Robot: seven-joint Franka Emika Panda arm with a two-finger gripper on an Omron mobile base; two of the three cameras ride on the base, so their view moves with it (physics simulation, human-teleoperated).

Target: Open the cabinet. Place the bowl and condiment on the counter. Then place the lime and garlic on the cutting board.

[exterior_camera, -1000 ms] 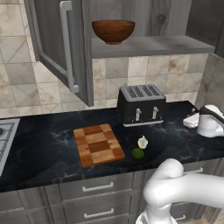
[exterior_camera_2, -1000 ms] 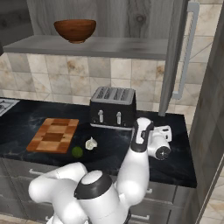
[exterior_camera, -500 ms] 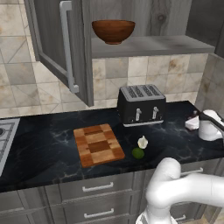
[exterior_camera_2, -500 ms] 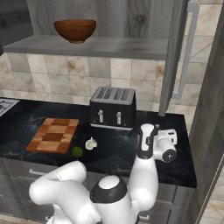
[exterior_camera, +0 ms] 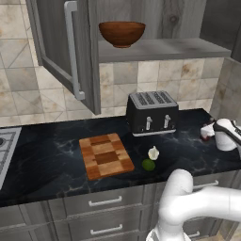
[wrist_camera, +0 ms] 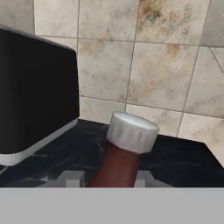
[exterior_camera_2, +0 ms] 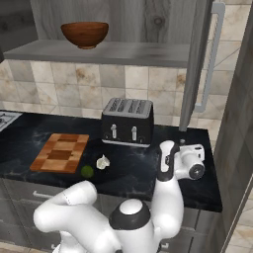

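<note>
Dark red-brown glass fills the lower middle of the hand view, where the condiment (wrist_camera: 117, 164) leans between the two grey fingers (wrist_camera: 70, 178) of the gripper (wrist_camera: 107, 180), which pinch its body from either side; its pale cap (wrist_camera: 132, 132) points up toward the tiled wall (wrist_camera: 144, 57), and the black side of the toaster (wrist_camera: 35, 96) stands at the left of that frame. In the left base view the bottle shows as a small dark shape at the right edge, just left of the white hand, low over the counter (exterior_camera: 52, 160). The cabinet (exterior_camera: 66, 52) at the upper left of that view hangs open, its door swung outward with the long silver handle (exterior_camera: 71, 47) facing the camera, and the bowl (exterior_camera: 122, 33) sits on the grey shelf (exterior_camera: 164, 49) at the top centre. Near the middle of the frame the cutting board (exterior_camera: 106, 155) lies flat on the black marble with nothing on it. Just right of the board, on the counter, the garlic (exterior_camera: 153, 153) stands with the lime (exterior_camera: 148, 164) touching or almost touching it in front. In the right base view the same pair lies at the lower left, between the board and the arm.
</note>
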